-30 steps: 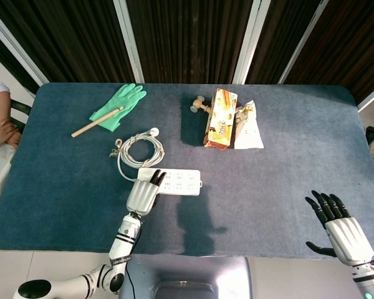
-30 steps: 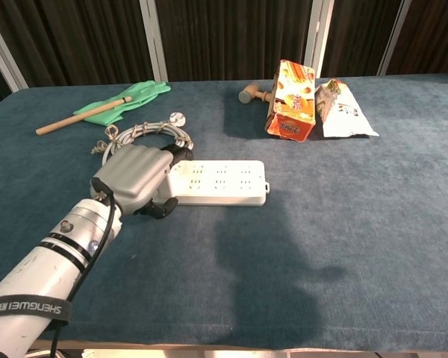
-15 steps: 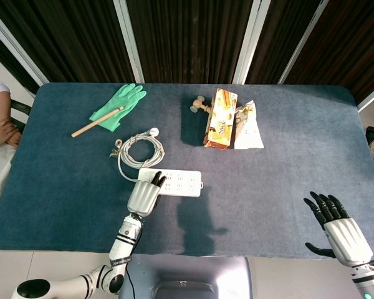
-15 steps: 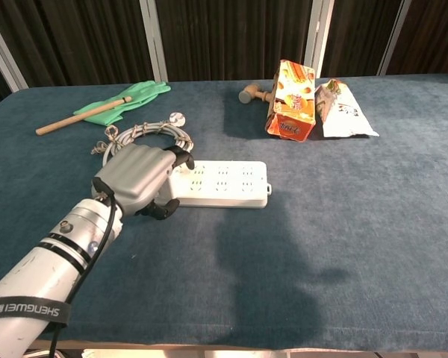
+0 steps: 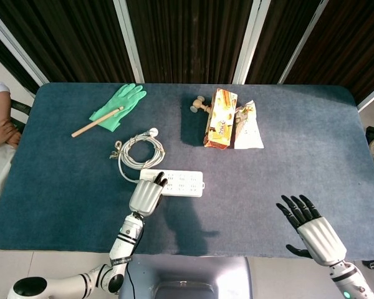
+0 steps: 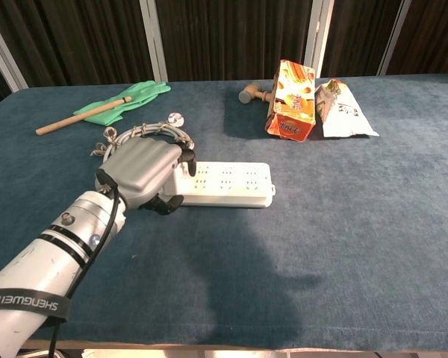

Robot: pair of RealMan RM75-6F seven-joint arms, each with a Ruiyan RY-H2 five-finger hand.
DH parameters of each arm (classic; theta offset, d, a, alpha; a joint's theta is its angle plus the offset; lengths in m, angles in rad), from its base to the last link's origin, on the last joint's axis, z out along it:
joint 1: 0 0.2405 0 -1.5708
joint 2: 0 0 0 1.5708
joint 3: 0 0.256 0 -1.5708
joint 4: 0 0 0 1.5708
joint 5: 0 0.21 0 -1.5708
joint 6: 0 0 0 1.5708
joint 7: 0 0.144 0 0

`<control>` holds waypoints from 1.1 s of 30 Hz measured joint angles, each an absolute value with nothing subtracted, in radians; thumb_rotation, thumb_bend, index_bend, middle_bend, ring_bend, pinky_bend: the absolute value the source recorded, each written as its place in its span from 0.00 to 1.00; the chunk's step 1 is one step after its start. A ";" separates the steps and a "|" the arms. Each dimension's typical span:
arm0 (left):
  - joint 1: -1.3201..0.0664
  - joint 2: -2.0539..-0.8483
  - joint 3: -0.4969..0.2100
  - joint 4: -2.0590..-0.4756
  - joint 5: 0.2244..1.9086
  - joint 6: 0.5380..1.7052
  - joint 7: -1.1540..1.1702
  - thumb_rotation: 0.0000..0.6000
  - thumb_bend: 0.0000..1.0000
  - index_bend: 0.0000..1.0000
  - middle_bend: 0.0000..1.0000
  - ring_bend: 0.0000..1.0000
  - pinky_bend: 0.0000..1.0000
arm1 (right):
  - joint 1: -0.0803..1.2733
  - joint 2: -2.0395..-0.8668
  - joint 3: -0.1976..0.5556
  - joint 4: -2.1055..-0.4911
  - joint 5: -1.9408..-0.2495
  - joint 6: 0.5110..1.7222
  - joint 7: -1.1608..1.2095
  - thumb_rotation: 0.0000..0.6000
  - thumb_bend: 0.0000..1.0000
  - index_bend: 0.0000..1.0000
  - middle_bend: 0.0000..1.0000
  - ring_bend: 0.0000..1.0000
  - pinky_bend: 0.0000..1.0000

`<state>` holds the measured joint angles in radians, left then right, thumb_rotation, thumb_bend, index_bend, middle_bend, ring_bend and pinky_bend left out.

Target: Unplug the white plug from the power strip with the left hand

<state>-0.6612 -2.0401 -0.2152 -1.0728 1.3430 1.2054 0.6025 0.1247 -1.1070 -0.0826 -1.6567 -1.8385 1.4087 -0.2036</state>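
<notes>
Hand number one, the left hand (image 6: 140,173), sits on the left end of the power strip (image 5: 181,183), with its fingers curled down where the white plug should be. I cannot see the plug itself in either view, so I cannot tell if the fingers really grip it. My guess is this is the grabbing step. Next it needs a firm squeeze and a straight pull up, while the strip stays flat. Behind the strip lies the coiled white cord (image 5: 139,149), and further back to the left a green glove (image 5: 119,104) with a wooden stick (image 5: 96,122). Back and to the right of the strip stands an orange box (image 5: 220,126). Only the head view shows the right hand (image 5: 313,231), far right of the strip, fingers spread, holding nothing
</notes>
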 measured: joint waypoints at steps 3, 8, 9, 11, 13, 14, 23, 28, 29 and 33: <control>-0.661 -2.036 -0.215 -1.080 1.343 1.206 0.606 1.00 0.40 0.42 0.59 0.89 1.00 | 0.138 -1.115 -0.081 -1.670 -1.850 1.393 -0.226 1.00 0.25 0.00 0.00 0.00 0.01; -0.658 -2.017 -0.207 -1.111 1.337 1.195 0.617 1.00 0.40 0.44 0.67 0.89 1.00 | 0.171 -1.136 -0.071 -1.686 -1.858 1.337 -0.284 1.00 0.25 0.00 0.00 0.00 0.02; -0.657 -2.013 -0.205 -1.120 1.336 1.194 0.617 1.00 0.40 0.45 0.69 0.89 1.00 | 0.179 -1.142 -0.067 -1.693 -1.851 1.316 -0.302 1.00 0.25 0.00 0.00 0.00 0.02; -0.657 -2.001 -0.201 -1.141 1.335 1.191 0.618 1.00 0.41 0.47 0.71 0.89 1.00 | 0.190 -1.150 -0.063 -1.702 -1.837 1.297 -0.320 1.00 0.25 0.00 0.00 0.00 0.02; -0.657 -1.996 -0.199 -1.147 1.333 1.187 0.619 1.00 0.43 0.49 0.74 0.88 1.00 | 0.200 -1.158 -0.060 -1.704 -1.830 1.286 -0.326 1.00 0.25 0.00 0.00 0.00 0.02; -0.657 -1.995 -0.198 -1.148 1.331 1.184 0.617 1.00 0.43 0.50 0.75 0.88 1.00 | 0.205 -1.162 -0.059 -1.702 -1.830 1.283 -0.325 1.00 0.25 0.00 0.00 0.00 0.02; -0.661 -1.992 -0.193 -1.152 1.332 1.179 0.595 1.00 0.47 0.52 0.76 0.88 1.00 | 0.301 -1.233 -0.007 -1.654 -1.830 1.217 -0.318 1.00 0.26 0.00 0.00 0.00 0.04; -0.663 -1.991 -0.190 -1.155 1.336 1.181 0.588 1.00 0.47 0.52 0.76 0.88 1.00 | 0.385 -1.298 0.039 -1.605 -1.797 1.114 -0.374 1.00 0.36 0.00 0.01 0.00 0.05; -0.663 -1.990 -0.190 -1.157 1.337 1.184 0.586 1.00 0.47 0.52 0.76 0.88 1.00 | 0.400 -1.315 0.047 -1.593 -1.790 1.102 -0.382 1.00 0.39 0.00 0.02 0.00 0.06; -0.663 -1.987 -0.193 -1.157 1.338 1.189 0.580 1.00 0.47 0.52 0.76 0.88 1.00 | 0.443 -1.398 0.073 -1.524 -1.771 1.077 -0.401 1.00 0.43 0.01 0.03 0.00 0.08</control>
